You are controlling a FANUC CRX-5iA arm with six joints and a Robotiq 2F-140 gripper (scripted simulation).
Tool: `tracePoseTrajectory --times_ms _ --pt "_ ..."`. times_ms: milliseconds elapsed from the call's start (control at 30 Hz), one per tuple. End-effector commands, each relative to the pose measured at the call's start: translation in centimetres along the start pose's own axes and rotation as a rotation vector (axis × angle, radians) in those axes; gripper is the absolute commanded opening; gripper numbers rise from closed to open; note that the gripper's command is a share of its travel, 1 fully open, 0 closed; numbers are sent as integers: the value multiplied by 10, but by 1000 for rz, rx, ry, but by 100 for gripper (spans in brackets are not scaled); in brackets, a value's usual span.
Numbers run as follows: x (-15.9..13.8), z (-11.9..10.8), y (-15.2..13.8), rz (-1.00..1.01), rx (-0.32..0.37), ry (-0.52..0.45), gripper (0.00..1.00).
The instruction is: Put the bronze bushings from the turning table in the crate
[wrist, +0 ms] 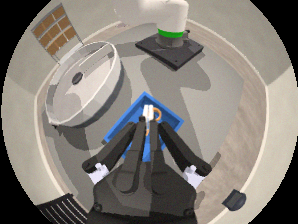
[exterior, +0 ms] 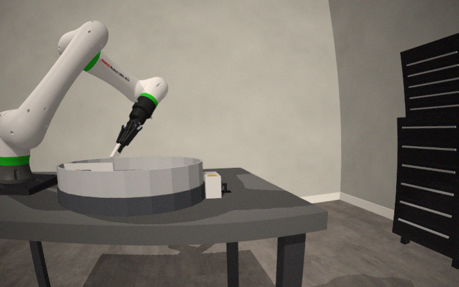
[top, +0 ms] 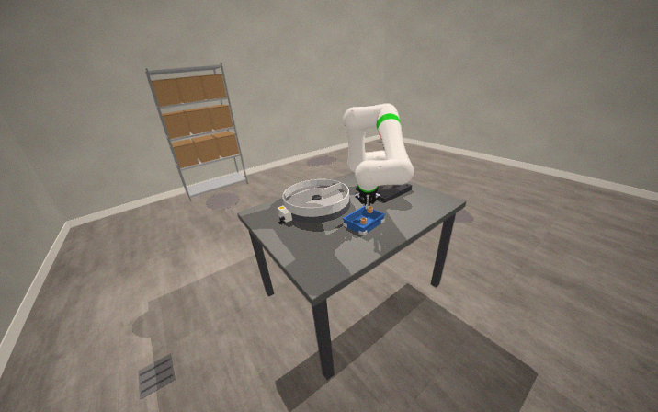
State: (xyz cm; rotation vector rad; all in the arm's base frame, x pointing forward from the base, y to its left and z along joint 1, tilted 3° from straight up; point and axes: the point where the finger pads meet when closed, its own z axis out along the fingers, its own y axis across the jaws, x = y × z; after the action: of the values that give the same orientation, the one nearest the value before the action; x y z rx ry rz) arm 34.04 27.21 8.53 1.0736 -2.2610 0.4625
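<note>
My gripper (top: 368,200) is shut on a bronze bushing (top: 368,210) and holds it low over the blue crate (top: 368,221), tilted. Another bronze bushing (top: 362,221) lies inside the crate. In the wrist view the fingers (wrist: 150,123) meet on the orange ring of the held bushing (wrist: 154,113) above the crate. The round grey turning table (top: 315,197) stands left of the crate, with a dark hub at its middle and a grey bar across it. In the exterior view the gripper (exterior: 115,151) dips behind the turning table's wall (exterior: 130,184), and the crate is hidden.
A small white box (top: 282,211) with a yellow label sits beside the turning table. The arm's black base plate (top: 393,191) is behind the crate. A shelf with cardboard boxes (top: 196,123) stands by the far wall, and a black drawer cabinet (exterior: 427,145) stands to the right.
</note>
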Motion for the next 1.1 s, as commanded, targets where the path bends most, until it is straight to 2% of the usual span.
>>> tracePoseTrajectory --times_ms 0,500,1067 --pt "0 0 0 0 0 0 0" --pt "-2 2 0 0 0 0 0" --pt "-16 19 0 0 0 0 0"
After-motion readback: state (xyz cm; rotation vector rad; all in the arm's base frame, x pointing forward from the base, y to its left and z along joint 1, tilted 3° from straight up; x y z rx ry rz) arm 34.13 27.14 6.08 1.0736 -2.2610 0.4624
